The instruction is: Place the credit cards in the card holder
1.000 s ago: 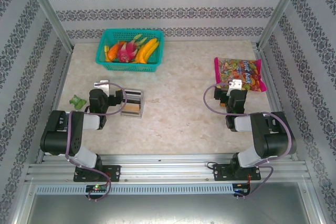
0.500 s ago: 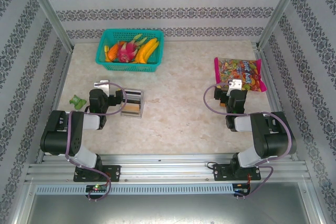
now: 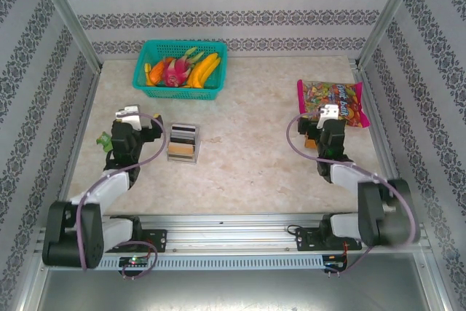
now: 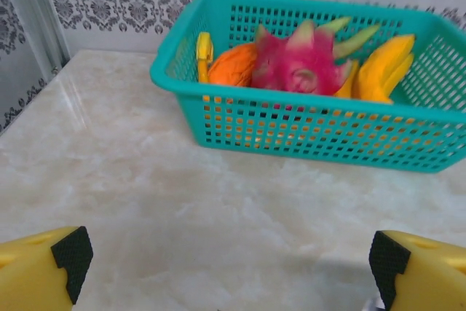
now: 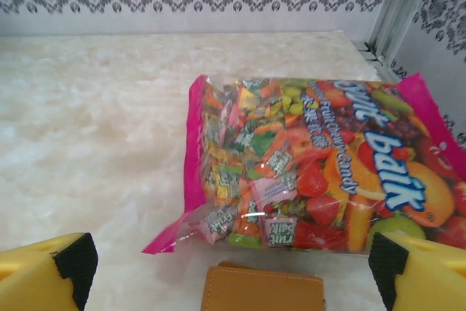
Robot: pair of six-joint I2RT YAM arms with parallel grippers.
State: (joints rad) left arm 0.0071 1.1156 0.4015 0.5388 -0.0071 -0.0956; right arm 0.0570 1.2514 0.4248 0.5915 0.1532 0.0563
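— Where is the card holder lying?
— It is lying flat at 6 o'clock from the candy bag, looking orange-brown and smooth. The left gripper and the right gripper are gaping wide, holding nothing.

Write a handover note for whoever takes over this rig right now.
Left claw: open, empty, facing the fruit basket.
Right claw: open, empty, at the card holder, which lies by the candy bag.
Credit cards: apparently standing in the clear box, left of centre.
Done: no card in either claw.
Left: every card into the holder.
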